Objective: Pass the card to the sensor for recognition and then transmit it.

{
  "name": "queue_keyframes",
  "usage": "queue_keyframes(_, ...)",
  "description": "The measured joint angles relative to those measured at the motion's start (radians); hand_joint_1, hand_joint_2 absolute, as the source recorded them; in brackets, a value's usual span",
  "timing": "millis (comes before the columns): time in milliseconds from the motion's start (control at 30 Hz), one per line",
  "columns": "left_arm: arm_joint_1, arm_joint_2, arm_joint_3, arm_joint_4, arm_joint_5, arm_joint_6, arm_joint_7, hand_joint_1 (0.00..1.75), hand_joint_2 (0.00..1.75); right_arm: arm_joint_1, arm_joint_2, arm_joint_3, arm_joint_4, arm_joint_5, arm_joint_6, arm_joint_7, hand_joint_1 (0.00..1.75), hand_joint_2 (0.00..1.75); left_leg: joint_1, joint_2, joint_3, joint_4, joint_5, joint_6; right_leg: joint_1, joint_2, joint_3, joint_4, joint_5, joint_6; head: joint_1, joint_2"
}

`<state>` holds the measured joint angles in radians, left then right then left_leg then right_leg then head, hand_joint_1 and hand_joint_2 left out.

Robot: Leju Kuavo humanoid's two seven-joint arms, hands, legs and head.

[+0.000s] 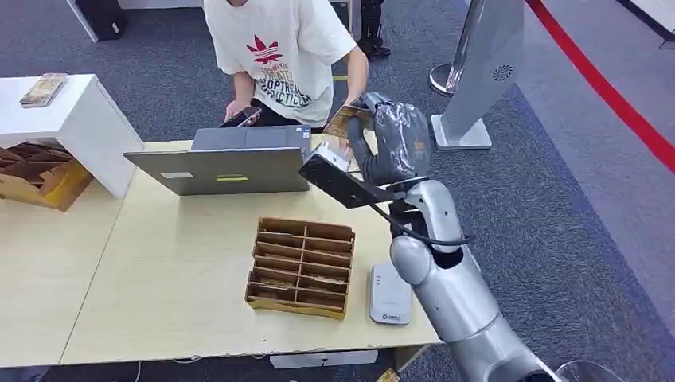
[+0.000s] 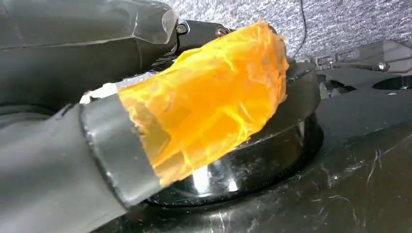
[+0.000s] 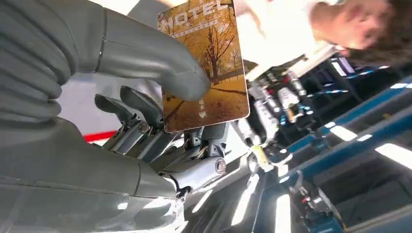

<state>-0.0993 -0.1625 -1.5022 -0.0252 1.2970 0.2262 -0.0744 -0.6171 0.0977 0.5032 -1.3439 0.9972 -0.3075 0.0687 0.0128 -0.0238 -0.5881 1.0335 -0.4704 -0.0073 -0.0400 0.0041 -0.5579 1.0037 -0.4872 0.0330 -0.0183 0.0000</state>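
Beside the compartment tray [image 1: 301,267], the white sensor [image 1: 391,294] lay flat near the table's [image 1: 159,270] front right corner. The right hand [image 1: 396,143] was raised above the table's far right corner. Its thumb [image 3: 160,63] and fingers [image 3: 141,104] pinched the card [image 1: 348,121]; the card's long axis pointed away from the palm toward the person [image 1: 282,56]. The hand hid part of the card. The left hand's [image 2: 97,160] finger state could not be determined.

Brown hotel card [image 3: 206,68], held aloft

Raised right robot hand [image 1: 396,143], thumb-pinching card [image 3: 206,63]
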Motion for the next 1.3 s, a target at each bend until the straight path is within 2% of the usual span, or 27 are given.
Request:
queue_keyframes(167, -0.005, 0.013, 0.000, -0.016, -0.034, -0.001, 0.014, 0.00, 0.00, -0.076, 0.003, 0.000, 0.128, 0.069, -0.003, 0.042, 1.75, 1.75, 0.000, 0.000, 0.000, 0.000, 0.001, 0.000, 0.000, 0.000, 0.000, 0.000, 0.001, 0.000, 0.000, 0.000)
queue_keyframes(367, -0.008, 0.019, 0.000, -0.028, -0.049, -0.002, 0.024, 0.00, 0.00, -0.122, 0.016, -0.002, 0.244, 0.126, -0.009, 0.056, 1.75, 1.75, 0.000, 0.000, 0.000, 0.000, 0.001, 0.000, 0.000, 0.000, 0.000, 0.000, 0.001, 0.000, 0.000, 0.000)
queue_keyframes(800, -0.010, 0.024, -0.001, -0.035, -0.059, -0.005, 0.029, 0.00, 0.00, -0.157, 0.028, -0.002, 0.331, 0.166, -0.018, 0.076, 1.75, 1.75, 0.000, 0.000, 0.000, 0.000, 0.001, 0.000, 0.000, 0.000, 0.000, 0.000, 0.001, 0.000, 0.000, 0.000)
queue_keyframes(833, -0.010, 0.024, -0.001, -0.035, -0.059, -0.006, 0.030, 0.00, 0.00, -0.160, 0.028, -0.002, 0.336, 0.167, -0.017, 0.077, 1.69, 1.75, 0.000, 0.000, 0.000, 0.000, 0.001, 0.000, 0.000, 0.000, 0.000, 0.000, 0.001, 0.000, 0.000, 0.000)
queue_keyframes(867, -0.010, 0.024, -0.001, -0.035, -0.059, -0.006, 0.030, 0.00, 0.00, -0.162, 0.028, -0.002, 0.339, 0.168, -0.017, 0.077, 0.03, 1.75, 0.000, 0.000, 0.000, 0.000, 0.001, 0.000, 0.000, 0.000, 0.000, 0.000, 0.001, 0.000, 0.000, 0.000)
queue_keyframes(900, -0.010, 0.024, -0.001, -0.035, -0.059, -0.006, 0.030, 0.00, 0.00, -0.164, 0.029, -0.002, 0.344, 0.169, -0.016, 0.077, 0.00, 0.00, 0.000, 0.000, 0.000, 0.000, 0.001, 0.000, 0.000, 0.000, 0.000, 0.000, 0.001, 0.000, 0.000, 0.000)
queue_keyframes(1133, -0.011, 0.024, -0.001, -0.035, -0.050, -0.010, 0.037, 0.00, 0.00, -0.172, 0.048, -0.001, 0.392, 0.131, 0.077, 0.058, 0.00, 0.00, 0.000, 0.000, 0.000, 0.000, 0.000, -0.001, 0.000, 0.000, 0.000, 0.000, 0.001, 0.000, 0.000, 0.000)
queue_keyframes(1300, -0.011, 0.024, -0.001, -0.035, -0.040, -0.012, 0.039, 0.00, 0.00, -0.173, 0.059, 0.004, 0.412, 0.103, 0.087, 0.045, 0.00, 0.00, 0.000, 0.000, 0.000, 0.000, 0.001, -0.001, 0.000, 0.000, 0.000, 0.000, 0.001, 0.000, 0.000, 0.000)
